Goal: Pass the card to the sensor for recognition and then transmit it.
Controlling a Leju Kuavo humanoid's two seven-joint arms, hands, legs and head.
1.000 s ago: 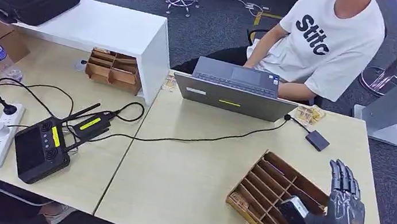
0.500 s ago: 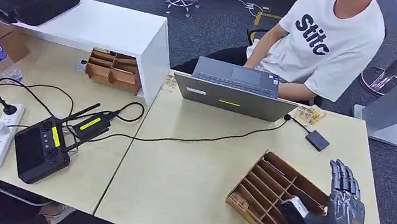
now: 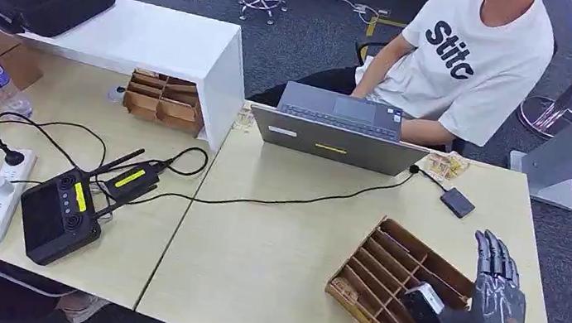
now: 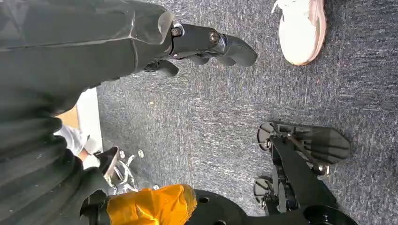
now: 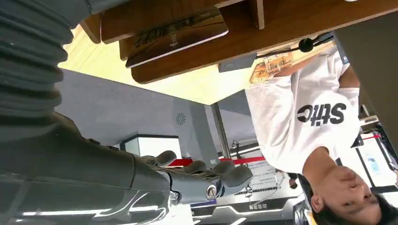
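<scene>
While the right hand (image 3: 496, 299) is being held raised beside the wooden divided tray (image 3: 398, 287) at the near right corner of the surface (image 3: 269, 268), nothing is being gripped by it: its fingers are being kept straight and apart, with the thumb reaching toward the tray's near end. The left hand (image 4: 206, 44) is being left hanging over the carpeted floor, with its fingers open and stretched out and nothing in them.

A card (image 5: 176, 35) is being shown in the right wrist view, lying flat inside one of the tray's slots with printing on its face; in the head view it cannot be made out among the dividers. The small black box (image 3: 457, 202) near the laptop (image 3: 337, 131) is being taken as the likely sensor, though this is not being confirmed by the pictures.

By judgement, the card is being reckoned light, thin, stiff and rather slick, so little force is being called for. A pinch on an exposed edge, between thumb and a finger, is being judged the best hold, since the slot walls are leaving little room around its flat faces.
</scene>
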